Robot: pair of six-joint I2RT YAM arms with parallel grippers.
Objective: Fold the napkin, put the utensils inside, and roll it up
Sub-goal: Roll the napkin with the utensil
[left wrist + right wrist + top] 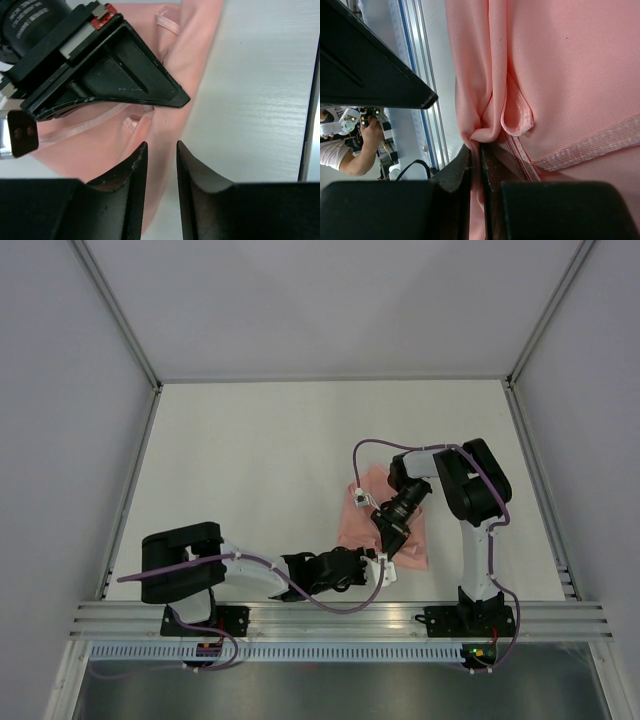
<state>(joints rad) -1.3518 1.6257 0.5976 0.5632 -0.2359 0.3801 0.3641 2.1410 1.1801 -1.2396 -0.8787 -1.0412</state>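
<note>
Napkin lies bunched and creased, one fold clamped between the tips of my right pincer. My left pincer hangs narrowly parted just above its edge. Folding looks unfinished; no utensils show, and rolling remains.

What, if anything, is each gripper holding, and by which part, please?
The right gripper pinches the napkin by a bunched fold beside its hem. The left gripper, jaws apart over the napkin's edge, holds nothing.
</note>
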